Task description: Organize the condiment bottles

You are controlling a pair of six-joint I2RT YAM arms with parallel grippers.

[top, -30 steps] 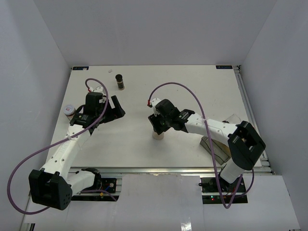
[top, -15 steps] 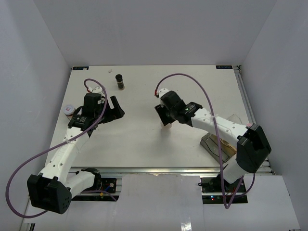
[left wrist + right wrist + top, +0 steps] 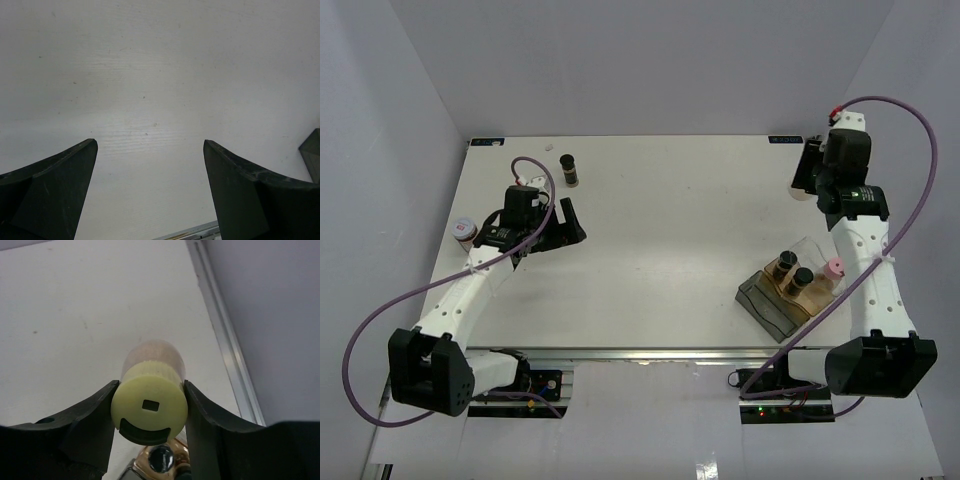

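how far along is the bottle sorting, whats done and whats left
About halfway. Done: two dark jars and a pink-lidded jar appear to stand in the grey tray. In hand: the right gripper is shut on the yellow-lidded jar, over the table's far right. Left: a loose dark jar near the far edge and a loose white-lidded jar at the left edge. The left gripper is open and empty.

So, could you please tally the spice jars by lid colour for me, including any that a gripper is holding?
Black-capped dark jars: 3
Pink-lidded jar: 1
White-lidded jar: 1
Pale-yellow-lidded jar, held in the right gripper: 1
Total: 6
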